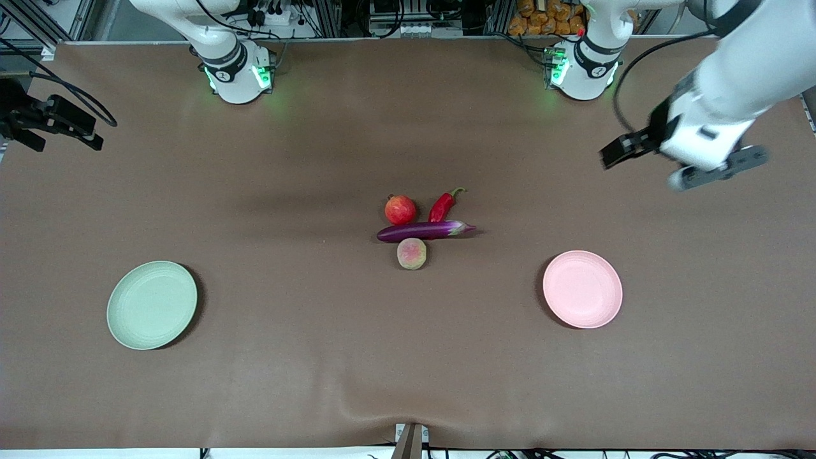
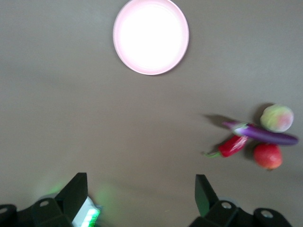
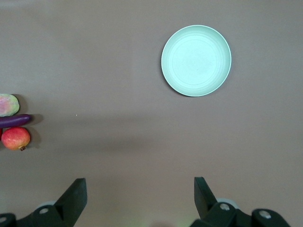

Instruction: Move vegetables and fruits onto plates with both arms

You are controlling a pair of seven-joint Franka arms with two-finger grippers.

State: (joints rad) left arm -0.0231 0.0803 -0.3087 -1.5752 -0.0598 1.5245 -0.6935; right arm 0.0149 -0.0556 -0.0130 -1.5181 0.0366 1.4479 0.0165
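In the middle of the table the purple eggplant (image 1: 424, 230) lies with the pomegranate (image 1: 400, 210) and red chili (image 1: 442, 206) just farther from the front camera and the peach (image 1: 412, 253) just nearer. The green plate (image 1: 152, 305) lies toward the right arm's end and the pink plate (image 1: 582, 289) toward the left arm's end. Both plates are bare. My left gripper (image 1: 615, 153) is open and empty, high over the left arm's end. My right gripper (image 1: 67, 140) is open and empty, high over the right arm's end. The left wrist view shows the pink plate (image 2: 151, 35) and the eggplant (image 2: 267, 135). The right wrist view shows the green plate (image 3: 196, 60).
A brown cloth (image 1: 331, 357) covers the whole table. The two arm bases (image 1: 237, 73) (image 1: 581, 69) stand along the edge farthest from the front camera. Wide bare cloth lies between the produce and each plate.
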